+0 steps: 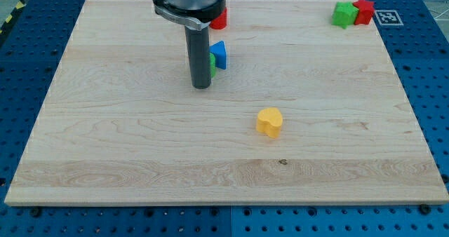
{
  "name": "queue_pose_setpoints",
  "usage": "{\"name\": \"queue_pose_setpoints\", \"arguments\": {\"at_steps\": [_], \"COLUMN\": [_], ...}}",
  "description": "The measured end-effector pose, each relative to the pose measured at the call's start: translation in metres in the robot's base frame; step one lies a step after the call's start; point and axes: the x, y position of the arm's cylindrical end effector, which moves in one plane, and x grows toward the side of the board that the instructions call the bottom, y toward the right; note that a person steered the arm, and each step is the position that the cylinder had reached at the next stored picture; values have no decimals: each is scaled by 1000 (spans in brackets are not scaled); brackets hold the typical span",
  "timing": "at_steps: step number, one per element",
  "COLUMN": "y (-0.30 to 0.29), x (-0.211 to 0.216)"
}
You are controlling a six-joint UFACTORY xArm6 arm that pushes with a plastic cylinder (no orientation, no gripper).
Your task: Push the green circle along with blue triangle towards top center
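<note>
My tip [201, 86] rests on the board left of centre, in the upper half. The green circle [212, 64] is mostly hidden behind the rod; only a green sliver shows at the rod's right side. The blue triangle [219, 54] sits right beside it, touching it, a little up and to the right of my tip. My tip stands just below and left of both blocks.
A red block [219, 18] sits at the view's top, partly hidden behind the arm. A green block [344, 15] and a red star [363, 10] touch at the top right corner. A yellow heart [269, 122] lies right of centre.
</note>
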Motion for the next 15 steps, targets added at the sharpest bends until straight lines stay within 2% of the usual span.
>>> {"name": "queue_pose_setpoints", "arguments": {"at_steps": [1, 2, 3, 5, 8, 13, 15], "y": [-21, -48, -34, -11, 21, 25, 29], "x": [-1, -30, -38, -7, -8, -65, -54]}}
